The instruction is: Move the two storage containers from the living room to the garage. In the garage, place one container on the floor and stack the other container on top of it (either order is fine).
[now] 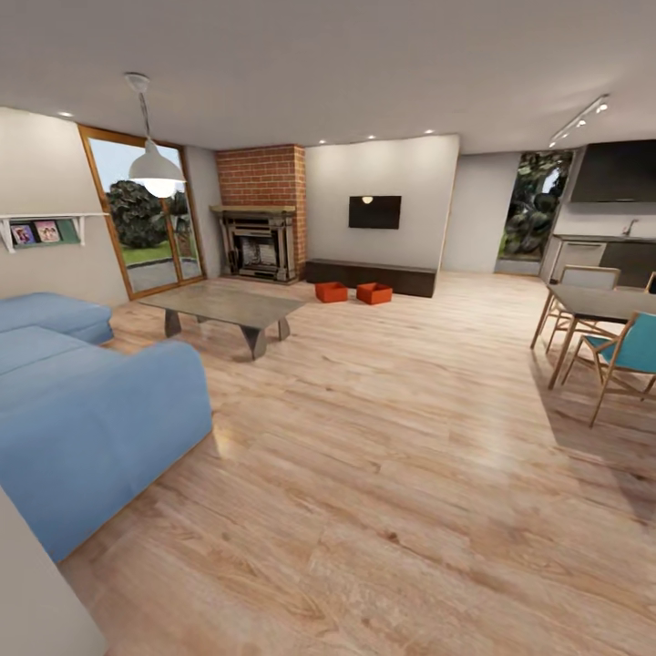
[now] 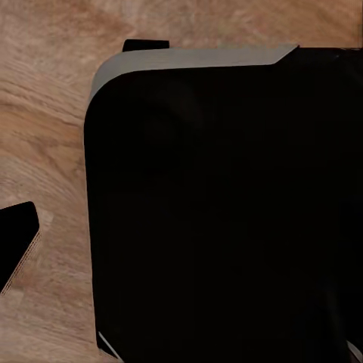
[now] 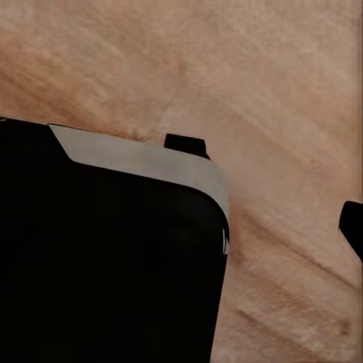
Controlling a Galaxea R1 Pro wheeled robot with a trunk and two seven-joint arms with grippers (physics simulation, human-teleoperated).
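Where open plank floor (image 1: 383, 474) ends, two storage containers (image 1: 332, 292) (image 1: 374, 293) front the cabinet (image 1: 369, 276).

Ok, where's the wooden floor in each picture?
Head view: the wood floor spreads from the blue sofa across to the dining table.
Left wrist view: floor beyond the robot's black body.
Right wrist view: floor beyond that black body.
Shared landmark: the floor's light plank grain.

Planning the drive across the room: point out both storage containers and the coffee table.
Left storage container (image 1: 331, 292), head view, front wall.
Right storage container (image 1: 374, 293), head view, front wall.
Coffee table (image 1: 228, 304), head view, bare tabletop.
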